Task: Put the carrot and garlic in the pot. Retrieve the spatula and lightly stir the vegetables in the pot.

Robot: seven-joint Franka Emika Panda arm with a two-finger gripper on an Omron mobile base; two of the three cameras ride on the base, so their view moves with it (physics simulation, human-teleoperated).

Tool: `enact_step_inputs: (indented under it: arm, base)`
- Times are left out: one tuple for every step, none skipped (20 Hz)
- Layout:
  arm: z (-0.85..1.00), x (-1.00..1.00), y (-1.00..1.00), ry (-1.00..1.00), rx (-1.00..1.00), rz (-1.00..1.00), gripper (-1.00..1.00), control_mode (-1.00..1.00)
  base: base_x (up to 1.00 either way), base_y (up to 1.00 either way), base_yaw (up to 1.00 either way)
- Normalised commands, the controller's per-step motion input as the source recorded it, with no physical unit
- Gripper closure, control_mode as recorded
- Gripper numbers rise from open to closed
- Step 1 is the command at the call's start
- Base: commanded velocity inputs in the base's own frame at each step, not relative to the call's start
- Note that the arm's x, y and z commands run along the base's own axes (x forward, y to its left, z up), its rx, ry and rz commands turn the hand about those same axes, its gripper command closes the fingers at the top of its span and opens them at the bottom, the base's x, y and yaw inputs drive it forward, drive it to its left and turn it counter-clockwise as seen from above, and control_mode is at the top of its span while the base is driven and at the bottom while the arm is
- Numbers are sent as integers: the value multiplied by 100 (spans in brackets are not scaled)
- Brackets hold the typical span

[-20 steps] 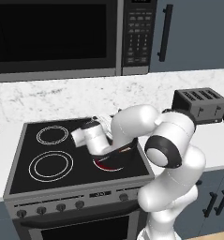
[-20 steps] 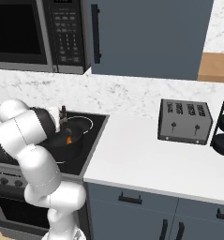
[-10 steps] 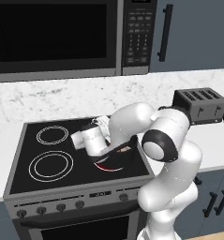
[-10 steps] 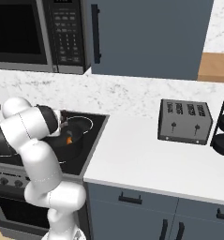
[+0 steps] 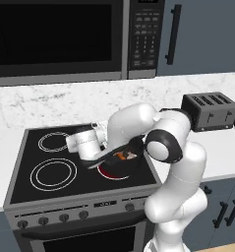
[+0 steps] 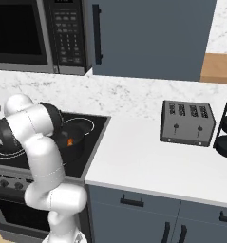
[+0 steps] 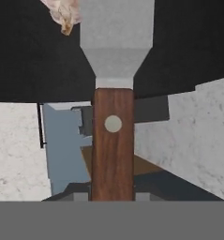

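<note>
Our gripper pinches the spatula handle, blade reaching ahead into the pot, garlic just beside the blade.

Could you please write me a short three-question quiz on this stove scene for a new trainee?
1. True or false: in the hand view, the spatula reaches with its silver-grey blade into the black pot.
2. Which vegetable shows orange inside the pot in the left base view? A) the garlic B) the carrot C) a tomato
3. Fill in: on the counter to the right of the stove stands a grey ____.

Key
1. True. The brown handle runs up from the gripper, and the blade lies over the pot's dark inside, next to the pale garlic.
2. B, the carrot.
3. Toaster.
</note>
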Motion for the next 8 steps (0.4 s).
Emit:
enact_step_inputs:
  arm:
    - [16, 0, 18, 0, 0, -13, 100, -100]
    - [7, 0, 4, 0, 0, -12, 100, -100]
    - [7, 0, 0, 0, -4, -11, 100, -100]
    - [1, 0, -17, -1, -9, -11, 100, -100]
    - [2, 0, -35, -5, -11, -9, 100, -100]
    - [0, 0, -55, -9, -12, -4, 100, -100]
    - [0, 0, -46, -7, -13, -3, 100, -100]
    - [0, 2, -38, -9, -15, -1, 100, -100]
  base:
    - [0, 0, 0]
    - [0, 0, 0]
    - [0, 0, 0]
    - [0, 0, 0]
    - [0, 0, 0]
    - [0, 0, 0]
    - [0, 0, 0]
    - [0, 0, 0]
